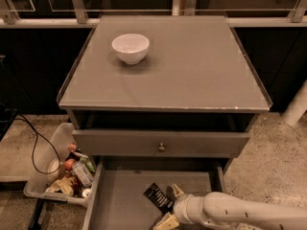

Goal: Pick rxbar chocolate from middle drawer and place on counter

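A white tubular robot arm reaches in from the lower right, lying low and almost level over the open wide shallow grey middle drawer. Its two-finger tool points left with its tan fingers spread wide, gripping nothing. A small flat black wrapped bar with white lettering lies on the drawer floor just beside the fingertips. Above, the glossy square grey cabinet-top surface carries a round white bowl near its back left. A clear plastic bin of packets stands on the floor to the left.

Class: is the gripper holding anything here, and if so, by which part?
Nothing is held yet. The open gripper sits in the middle drawer, right beside the rxbar chocolate.
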Robot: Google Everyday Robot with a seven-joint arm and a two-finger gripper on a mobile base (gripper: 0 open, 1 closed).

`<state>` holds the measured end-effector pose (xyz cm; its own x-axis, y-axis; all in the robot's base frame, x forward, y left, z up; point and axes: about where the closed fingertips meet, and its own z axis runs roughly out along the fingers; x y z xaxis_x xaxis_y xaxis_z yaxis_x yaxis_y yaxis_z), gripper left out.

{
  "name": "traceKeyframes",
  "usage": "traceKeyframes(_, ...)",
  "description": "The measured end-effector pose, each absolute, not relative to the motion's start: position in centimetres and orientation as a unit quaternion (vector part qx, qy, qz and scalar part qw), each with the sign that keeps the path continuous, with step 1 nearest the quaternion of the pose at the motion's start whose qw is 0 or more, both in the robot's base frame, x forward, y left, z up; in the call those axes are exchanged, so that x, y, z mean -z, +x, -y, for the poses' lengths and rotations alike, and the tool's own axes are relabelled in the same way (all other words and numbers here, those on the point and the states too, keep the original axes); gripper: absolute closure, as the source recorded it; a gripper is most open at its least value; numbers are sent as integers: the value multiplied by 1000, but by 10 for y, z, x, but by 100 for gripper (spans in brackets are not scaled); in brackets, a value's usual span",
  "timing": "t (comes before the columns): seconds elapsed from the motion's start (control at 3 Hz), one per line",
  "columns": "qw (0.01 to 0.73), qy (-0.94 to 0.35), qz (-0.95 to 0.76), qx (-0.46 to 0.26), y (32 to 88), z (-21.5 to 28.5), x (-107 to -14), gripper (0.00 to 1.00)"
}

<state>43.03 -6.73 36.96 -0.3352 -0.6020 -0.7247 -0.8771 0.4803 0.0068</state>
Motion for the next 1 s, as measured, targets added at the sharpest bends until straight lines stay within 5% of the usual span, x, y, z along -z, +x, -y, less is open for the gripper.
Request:
traceKeyframes(0.67, 343, -447, -805, -185, 437, 59, -351, 0)
traceKeyframes(1.0, 343, -447, -805, -185, 437, 59, -351, 19)
